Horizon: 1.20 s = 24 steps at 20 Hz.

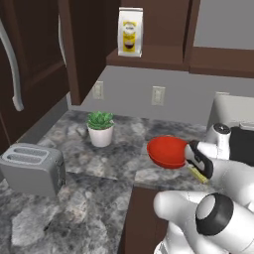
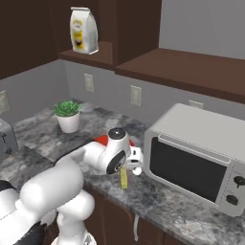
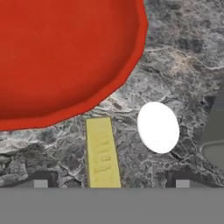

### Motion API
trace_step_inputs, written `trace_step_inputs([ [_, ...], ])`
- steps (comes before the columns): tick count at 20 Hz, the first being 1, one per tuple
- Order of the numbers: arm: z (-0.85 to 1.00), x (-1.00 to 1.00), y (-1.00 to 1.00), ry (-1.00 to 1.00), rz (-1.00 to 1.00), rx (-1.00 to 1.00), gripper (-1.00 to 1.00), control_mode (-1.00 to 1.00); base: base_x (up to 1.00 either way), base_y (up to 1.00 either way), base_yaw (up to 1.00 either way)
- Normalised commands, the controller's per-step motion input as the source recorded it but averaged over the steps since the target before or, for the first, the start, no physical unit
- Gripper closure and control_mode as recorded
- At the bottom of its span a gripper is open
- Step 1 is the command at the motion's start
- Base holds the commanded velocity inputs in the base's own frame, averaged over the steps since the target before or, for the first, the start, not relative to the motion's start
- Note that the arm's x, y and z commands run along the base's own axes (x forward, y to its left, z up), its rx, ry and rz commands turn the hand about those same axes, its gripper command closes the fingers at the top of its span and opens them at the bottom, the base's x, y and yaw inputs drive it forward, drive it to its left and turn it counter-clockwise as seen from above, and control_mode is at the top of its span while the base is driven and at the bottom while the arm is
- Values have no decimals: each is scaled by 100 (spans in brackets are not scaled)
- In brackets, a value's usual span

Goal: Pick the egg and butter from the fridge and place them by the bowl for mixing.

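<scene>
The red bowl (image 3: 61, 57) sits on the granite counter, and it also shows as the red bowl (image 1: 167, 151) behind my hand. Just beside its rim lies the yellow butter (image 3: 103, 153), flat on the stone; the same butter (image 1: 198, 174) (image 2: 124, 178) pokes out under my hand. The white egg (image 3: 158, 127) rests on the counter close to the butter, apart from the bowl. My gripper (image 3: 111, 183) (image 1: 202, 167) (image 2: 127, 167) hovers low over the butter, open, with its fingertips (image 3: 41, 183) spread far wider than the stick. The fridge is out of view.
A grey microwave (image 2: 191, 162) stands close on the right of the hand. A white plant pot (image 1: 100, 128) is at the back left, a toaster (image 1: 32, 168) at the near left. A coffee bag (image 1: 130, 31) sits on the shelf above.
</scene>
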Motion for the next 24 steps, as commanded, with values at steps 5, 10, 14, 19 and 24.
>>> trace_step_inputs([
  [5,61,-55,5,0,0,-3,-100,-100,0,0,0],
  [10,63,-94,16,-2,0,0,-100,-100,0,0,0],
  [14,58,-100,6,-6,-2,0,-100,-100,0,0,0],
  [19,64,-83,18,-5,-2,0,-100,-100,0,0,0],
  [24,65,-75,16,-3,-4,0,-100,-100,0,0,0],
])
